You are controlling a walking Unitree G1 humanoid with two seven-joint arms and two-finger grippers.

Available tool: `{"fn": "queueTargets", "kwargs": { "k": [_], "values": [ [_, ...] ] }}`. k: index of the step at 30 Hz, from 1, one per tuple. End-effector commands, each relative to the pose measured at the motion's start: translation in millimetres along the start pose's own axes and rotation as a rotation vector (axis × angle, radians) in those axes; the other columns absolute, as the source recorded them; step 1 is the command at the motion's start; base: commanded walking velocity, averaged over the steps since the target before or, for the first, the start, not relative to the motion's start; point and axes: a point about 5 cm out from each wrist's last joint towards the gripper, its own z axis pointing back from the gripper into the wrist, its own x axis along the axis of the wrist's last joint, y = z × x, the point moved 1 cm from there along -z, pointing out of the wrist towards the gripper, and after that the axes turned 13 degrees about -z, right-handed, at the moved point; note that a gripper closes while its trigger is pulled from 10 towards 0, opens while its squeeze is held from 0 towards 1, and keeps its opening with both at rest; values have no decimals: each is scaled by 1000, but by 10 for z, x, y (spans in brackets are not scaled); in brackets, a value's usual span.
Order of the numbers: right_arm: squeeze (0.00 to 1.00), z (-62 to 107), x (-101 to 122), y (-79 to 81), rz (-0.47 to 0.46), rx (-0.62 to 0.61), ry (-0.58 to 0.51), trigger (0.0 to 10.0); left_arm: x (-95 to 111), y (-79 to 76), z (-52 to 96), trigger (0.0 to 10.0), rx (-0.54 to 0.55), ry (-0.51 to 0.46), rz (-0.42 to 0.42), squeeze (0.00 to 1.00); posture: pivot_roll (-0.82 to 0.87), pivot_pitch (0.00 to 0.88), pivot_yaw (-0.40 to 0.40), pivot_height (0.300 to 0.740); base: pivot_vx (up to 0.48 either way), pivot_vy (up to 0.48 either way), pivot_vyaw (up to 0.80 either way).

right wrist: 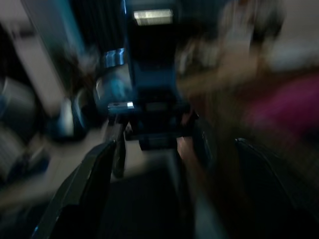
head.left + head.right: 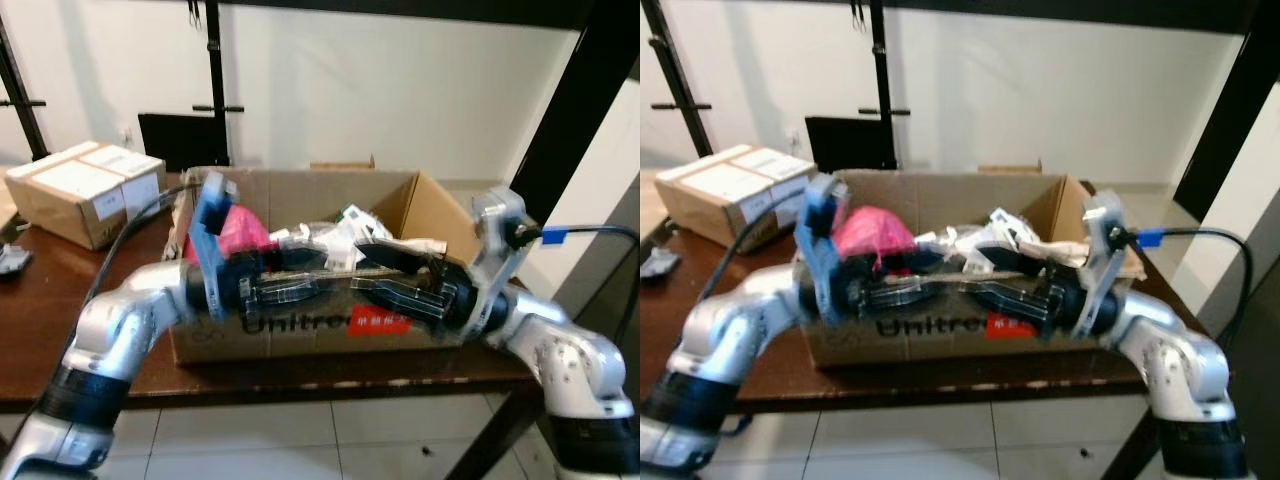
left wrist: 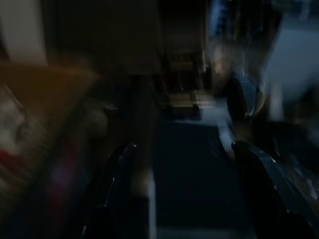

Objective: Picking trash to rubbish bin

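Note:
An open cardboard box [image 2: 290,335] printed "Unitree" with a red label stands on the brown table [image 2: 40,320]. It holds trash: a pink bag [image 2: 243,232] at its left and several crumpled white wrappers [image 2: 345,230] in the middle. Both arms reach in front of the box's front wall, with their fingers pointing at each other. My left gripper [image 2: 335,283] comes from the left and my right gripper [image 2: 365,275] from the right; their tips nearly meet. In the blurred wrist views the left fingers [image 3: 117,189] and right fingers [image 1: 87,184] stand apart with nothing held between them.
A taped brown parcel sits at the table's back left, and a small dark object [image 2: 12,262] lies at its left edge. A black diagonal beam [image 2: 570,110] rises at the right, with black posts [image 2: 213,70] behind. Tiled floor [image 2: 300,440] lies below the table's front edge.

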Motion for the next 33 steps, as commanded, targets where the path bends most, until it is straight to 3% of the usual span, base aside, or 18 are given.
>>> {"fn": "queueTargets", "kwargs": {
  "k": [1,3,4,5,7,9,10,13,15,16,19,21,24,30,31,33],
  "values": [
    [0,-38,-119,6,16,-3,94,10000,-162,-76,-34,10000,-27,121,12,0,49,64,-61,740,0,0,0],
    [0,-78,-342,-37,-1,-29,220,10000,-412,-181,-31,10000,-26,252,74,0,50,64,-64,740,0,0,0],
    [0,-78,-342,-37,-1,-29,220,10000,-412,-181,-31,10000,-26,252,74,0,50,64,-64,740,0,0,0],
    [0,-91,-539,-100,-6,-66,323,10000,-591,-253,-30,10000,-17,333,112,0,50,64,-64,740,0,0,0],
    [0,-91,-539,-100,-6,-66,323,10000,-591,-253,-30,10000,-17,333,112,0,50,64,-64,740,0,0,0],
    [0,-36,-854,-271,-4,-188,488,10000,-981,-282,17,10000,73,515,150,0,50,65,-64,740,0,0,0],
    [0,-36,-854,-271,-4,-188,488,10000,-981,-282,17,10000,73,515,150,0,50,65,-64,740,0,0,0],
    [0,54,-1162,-379,-24,-280,637,10000,-1315,-408,68,10000,122,640,225,0,49,66,-62,740,0,0,0],
    [0,128,-1391,-426,-48,-326,729,10000,-1530,-520,96,10000,157,687,309,0,50,68,-60,740,0,0,0],
    [0,128,-1391,-426,-48,-326,729,10000,-1530,-520,96,10000,157,687,309,0,50,68,-60,740,0,0,0],
    [0,221,-1664,-453,-93,-373,834,10000,-1788,-668,138,10000,208,769,397,0,48,69,-58,740,0,0,0],
    [0,221,-1664,-453,-93,-373,834,10000,-1788,-668,138,10000,208,769,397,0,48,69,-58,740,0,0,0],
    [0,375,-2067,-475,-152,-456,970,10000,-2116,-891,162,10000,308,822,555,0,49,71,-61,740,0,0,0],
    [0,500,-2377,-456,-192,-520,1033,10000,-2364,-1043,211,10000,410,874,612,0,47,71,-61,740,0,0,0],
    [0,572,-2524,-471,-184,-590,1059,10000,-2508,-1087,303,10000,534,920,649,0,44,71,-59,740,0,0,0],
    [0,609,-2589,-481,-183,-641,1069,10000,-2574,-1110,368,10000,593,956,650,0,38,71,-57,740,0,0,0]
  ]
}}
